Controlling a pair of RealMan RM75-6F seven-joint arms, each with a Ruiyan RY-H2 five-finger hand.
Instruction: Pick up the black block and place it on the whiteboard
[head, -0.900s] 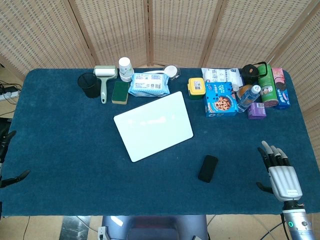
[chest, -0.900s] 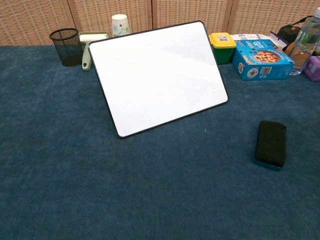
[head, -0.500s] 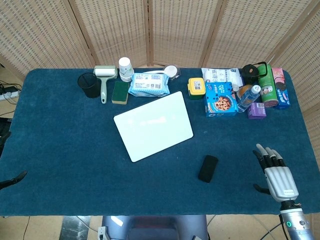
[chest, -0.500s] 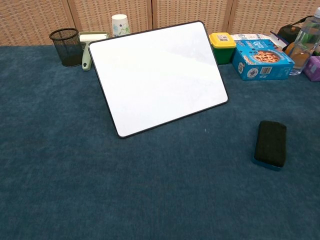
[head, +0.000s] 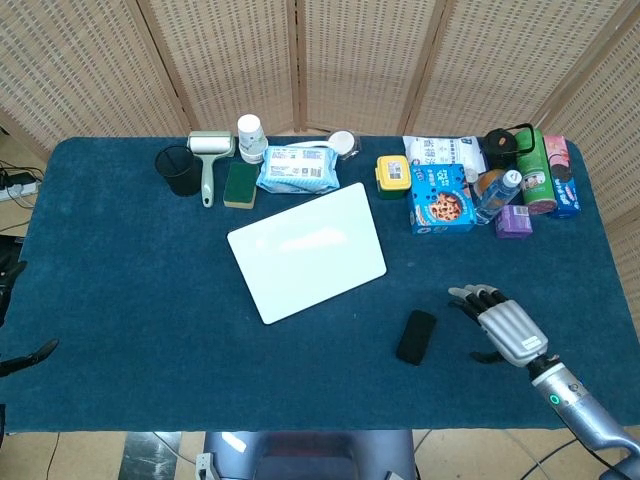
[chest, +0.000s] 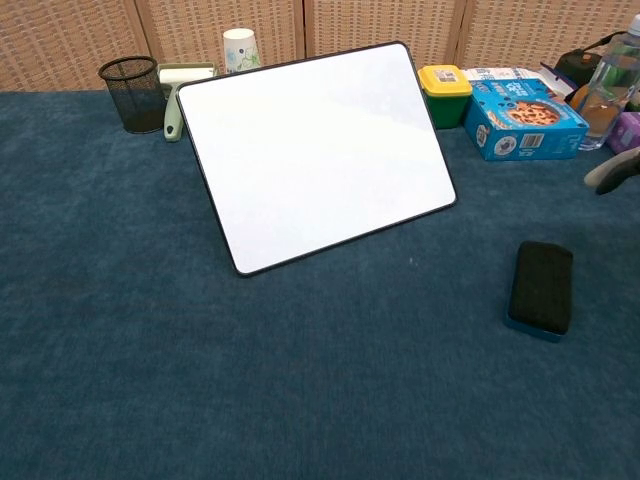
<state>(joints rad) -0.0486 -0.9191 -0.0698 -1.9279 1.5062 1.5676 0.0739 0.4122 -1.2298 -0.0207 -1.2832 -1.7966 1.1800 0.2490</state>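
Nearest, at the right of the bench (head: 120, 300), the right hand (head: 505, 329) is now seen swung in leftward from its earlier place by the right edge, its fingers (head: 478, 294) spread and holding nothing; only a fingertip shows in the chest view. The black block (head: 416, 337) is left unmoved, lying flat just left of that hand and not yet touched. This is judged an approach for the grasp. Farther off, the whiteboard (head: 306, 251) lies where it was. Of the left hand (head: 25, 355), only a sliver is seen at the left edge; it is open and holding nothing, though whether it is raised cannot be told.

left robot hand (head: 20, 355) mostly off-frame
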